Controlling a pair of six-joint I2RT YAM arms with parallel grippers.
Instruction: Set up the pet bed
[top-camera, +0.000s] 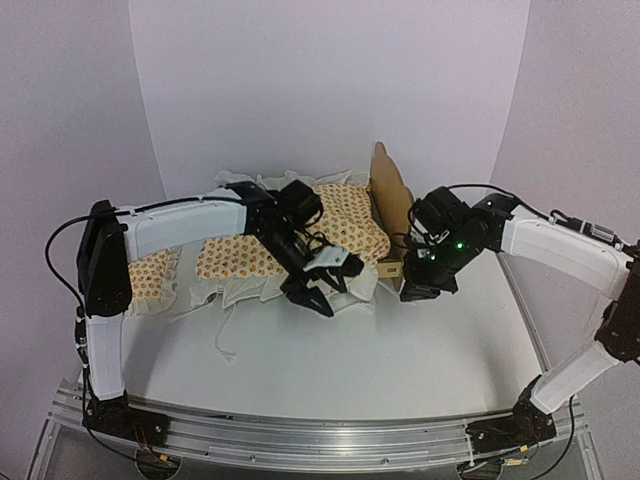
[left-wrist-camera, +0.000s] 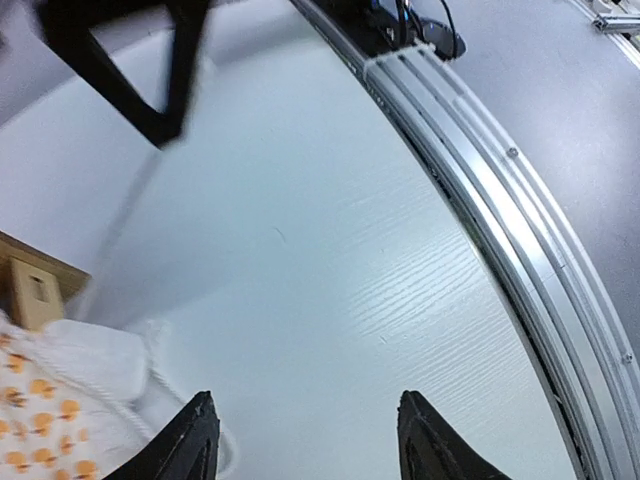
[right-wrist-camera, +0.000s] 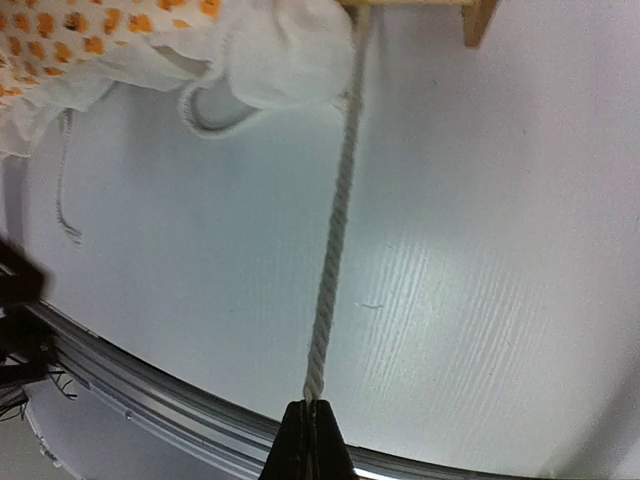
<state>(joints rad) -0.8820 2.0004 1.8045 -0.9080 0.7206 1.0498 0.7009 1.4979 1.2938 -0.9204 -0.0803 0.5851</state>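
Pet bed, cord taut in right hand, left hand agape.

The white table carries a light-wood bed frame, ruffled orange-print bedding beside it, 1 matching pillow at left, and a loose thin string.

The bedding lies mid-table. The bed frame stands at its right edge, touching it. 1 pillow lies left of the bedding. The left gripper hangs over the bedding's near edge. The right gripper is right of it, before the frame. 1 cord runs from the bedding to that gripper's fingertips.
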